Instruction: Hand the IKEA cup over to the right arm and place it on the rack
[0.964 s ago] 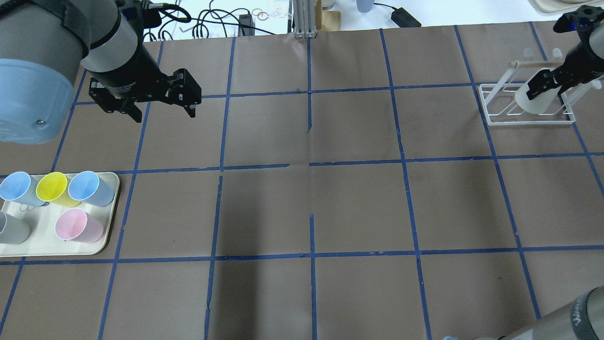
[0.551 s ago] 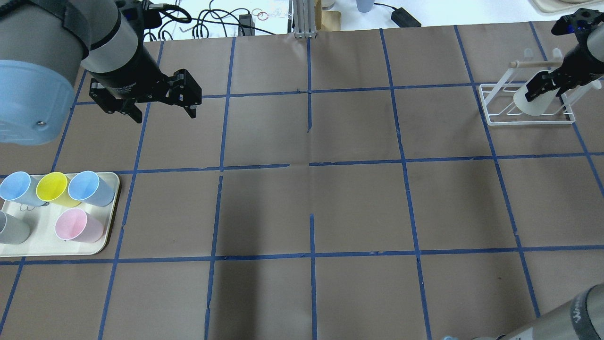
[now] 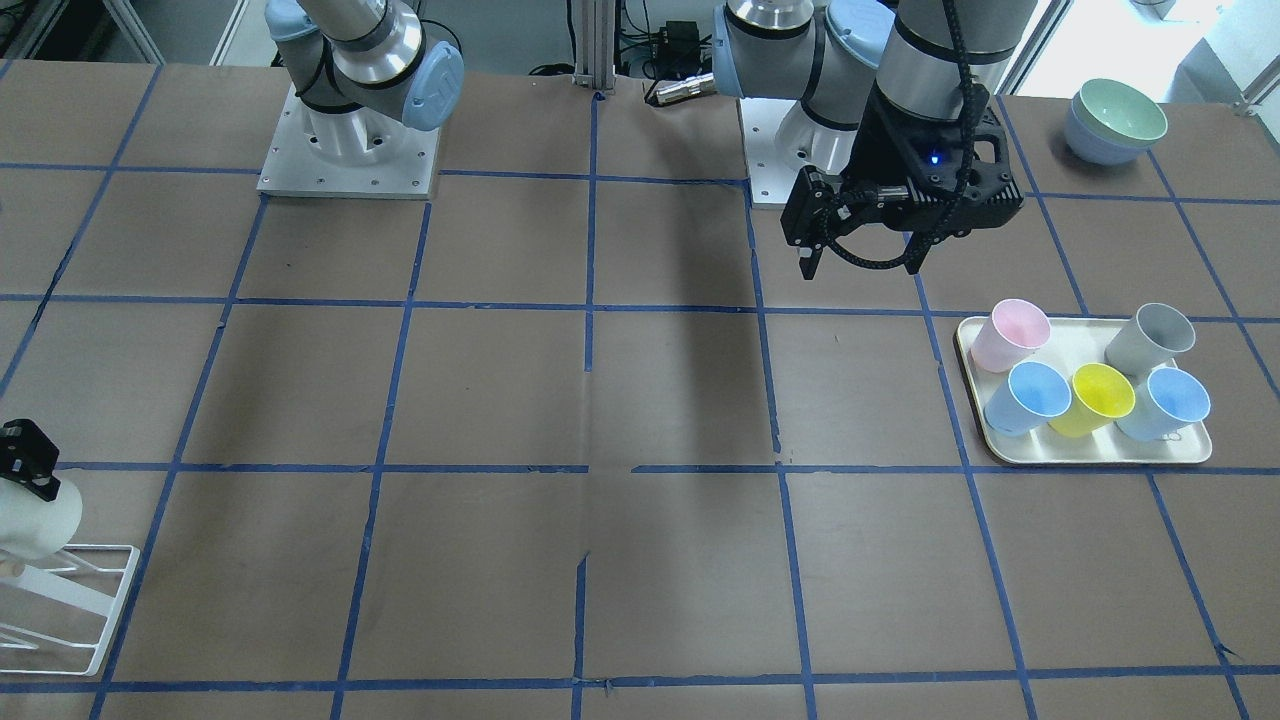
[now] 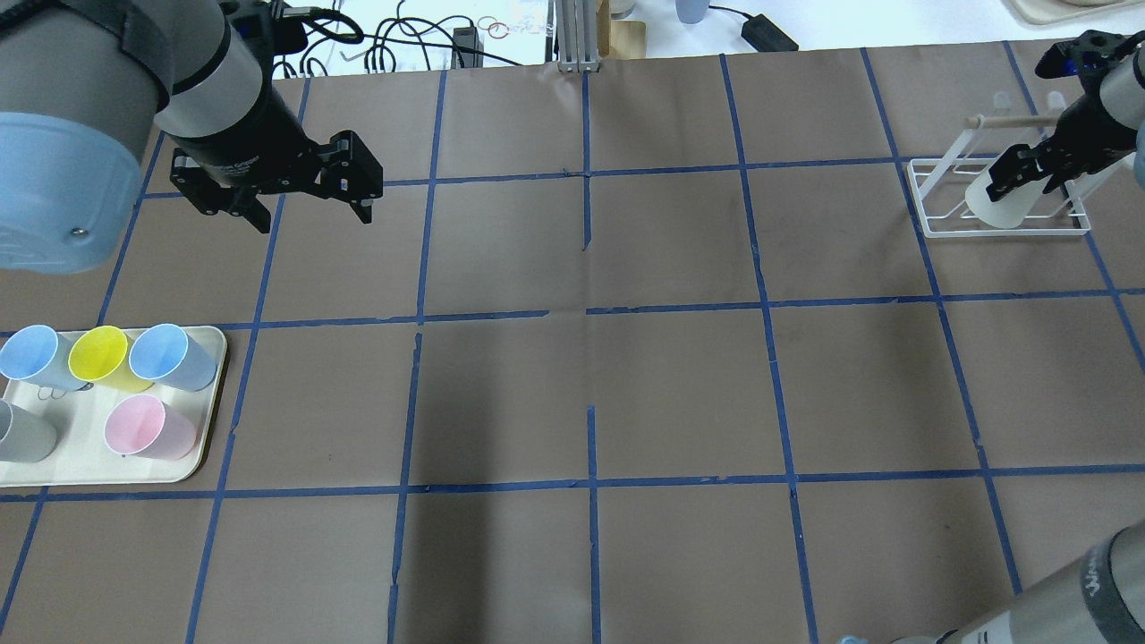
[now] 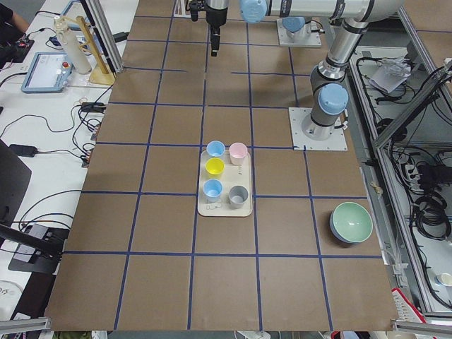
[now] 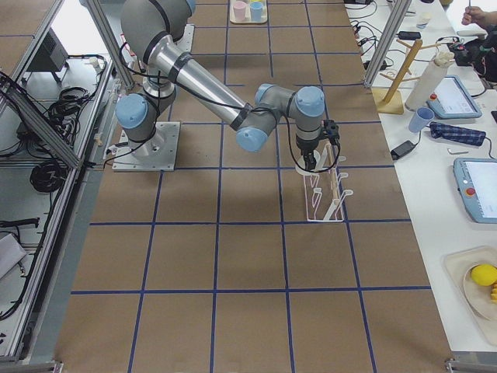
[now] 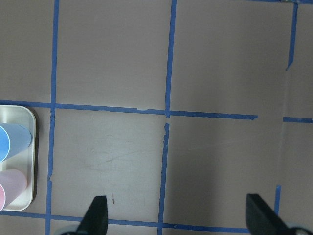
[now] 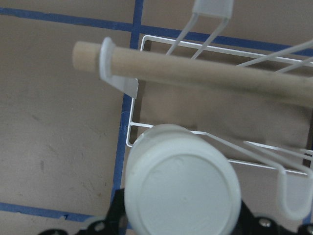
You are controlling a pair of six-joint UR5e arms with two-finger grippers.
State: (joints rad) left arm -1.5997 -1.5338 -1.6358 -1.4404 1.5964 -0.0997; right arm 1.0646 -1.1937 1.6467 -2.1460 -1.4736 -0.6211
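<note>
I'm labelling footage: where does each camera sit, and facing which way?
Front-facing: across the brown table, facing the robot; open left gripper.
Overhead: behind the shoulders, looking down; left arm, right gripper.
Exterior left: table end; left arm nearest.
Exterior right: opposite end; right arm at white wire rack.
Left wrist: downward; its fingertips.
Right wrist: onto the gripped pale cream plastic cup.
Overhead and front-facing share the cream tray.
</note>
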